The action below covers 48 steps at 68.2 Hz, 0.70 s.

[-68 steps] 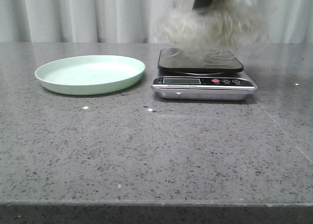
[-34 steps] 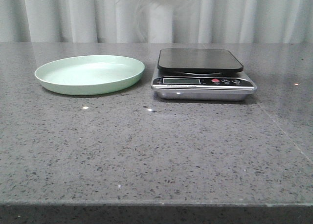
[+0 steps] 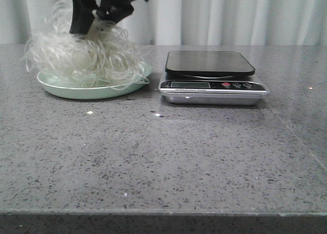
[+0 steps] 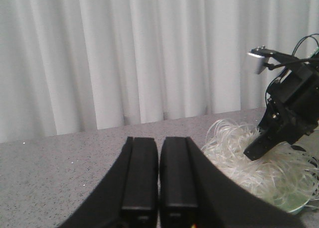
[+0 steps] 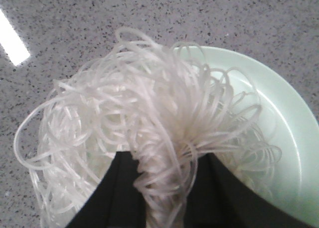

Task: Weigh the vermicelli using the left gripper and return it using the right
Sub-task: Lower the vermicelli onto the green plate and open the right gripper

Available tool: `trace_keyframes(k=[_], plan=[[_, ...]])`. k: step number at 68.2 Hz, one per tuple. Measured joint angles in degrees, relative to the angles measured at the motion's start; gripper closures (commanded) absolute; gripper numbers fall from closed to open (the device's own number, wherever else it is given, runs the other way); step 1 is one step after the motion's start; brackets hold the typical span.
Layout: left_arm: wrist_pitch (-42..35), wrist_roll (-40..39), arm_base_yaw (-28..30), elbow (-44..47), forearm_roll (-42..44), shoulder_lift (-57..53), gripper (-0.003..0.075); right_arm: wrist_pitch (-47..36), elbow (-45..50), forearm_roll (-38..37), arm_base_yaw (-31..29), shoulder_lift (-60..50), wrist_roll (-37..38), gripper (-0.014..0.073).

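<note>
Right gripper (image 5: pixel 164 188) pinched on a gathered stem of the vermicelli (image 5: pixel 149 133), dark fingers (image 5: pixel 114 193) on either side with strands squeezed between. Seen from the front, hanging above the left half of the table, black body at the top edge of the picture. Vermicelli (image 3: pixel 84 57) a loose whitish nest, bottom resting in the pale green plate (image 3: pixel 92 92), loops spilling past the rim on the far-left side; top strands drawn up into the fingers. Hard to tell whether the full weight sits on the plate or partly hangs from the grip.

Left gripper (image 4: pixel 158 178) pressed together, nothing between the two flat black fingers, held off to the side of the plate and aimed toward the curtain.

Just beside the plate, to its right, a kitchen scale (image 3: pixel 212 78): black platform bare, silver base, small display and a red button among dark ones on the front strip. Small gap between plate and scale.

Underneath, a grey speckled stone table (image 3: pixel 168 157), glossy, with a few bright specks near the middle and a faint diagonal seam at the right. Behind, pale pleated curtain (image 3: pixel 240 14) across the whole back.
</note>
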Motion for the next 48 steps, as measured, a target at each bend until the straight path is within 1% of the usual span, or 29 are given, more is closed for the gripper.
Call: trace_keyframes(k=[7, 11, 18, 19, 20, 21, 24, 25, 27, 30, 39, 48], plan=[[0.0, 0.0, 0.0, 0.0, 0.0, 0.0, 0.0584, -0.4, 0.0, 0.0, 0.0, 0.4, 0.0, 0.0440], [0.0, 0.0, 0.0, 0.0, 0.0, 0.0, 0.0584, -0.6, 0.0, 0.0, 0.0, 0.4, 0.0, 0.0419], [0.0, 0.0, 0.0, 0.0, 0.0, 0.0, 0.0584, -0.7, 0.0, 0.0, 0.0, 0.4, 0.0, 0.0275], [0.0, 0.0, 0.0, 0.0, 0.0, 0.0, 0.0584, -0.7, 0.0, 0.0, 0.0, 0.4, 0.0, 0.0242], [0.0, 0.0, 0.0, 0.0, 0.0, 0.0, 0.0584, -0.7, 0.0, 0.0, 0.0, 0.4, 0.0, 0.0230], [0.0, 0.0, 0.0, 0.0, 0.0, 0.0, 0.0584, -0.7, 0.0, 0.0, 0.0, 0.4, 0.0, 0.0189], [0.0, 0.0, 0.0, 0.0, 0.0, 0.0, 0.0584, -0.7, 0.0, 0.0, 0.0, 0.4, 0.0, 0.0144], [0.0, 0.0, 0.0, 0.0, 0.0, 0.0, 0.0584, -0.8, 0.0, 0.0, 0.0, 0.4, 0.0, 0.0117], [0.0, 0.0, 0.0, 0.0, 0.0, 0.0, 0.0584, -0.8, -0.1, 0.0, 0.0, 0.4, 0.0, 0.0097], [0.0, 0.0, 0.0, 0.0, 0.0, 0.0, 0.0584, -0.8, -0.4, 0.0, 0.0, 0.4, 0.0, 0.0082], [0.0, 0.0, 0.0, 0.0, 0.0, 0.0, 0.0584, 0.1, -2.5, 0.1, 0.0, 0.4, 0.0, 0.0083], [0.0, 0.0, 0.0, 0.0, 0.0, 0.0, 0.0584, 6.2, -8.1, 0.1, -0.3, 0.4, 0.0, 0.0089]])
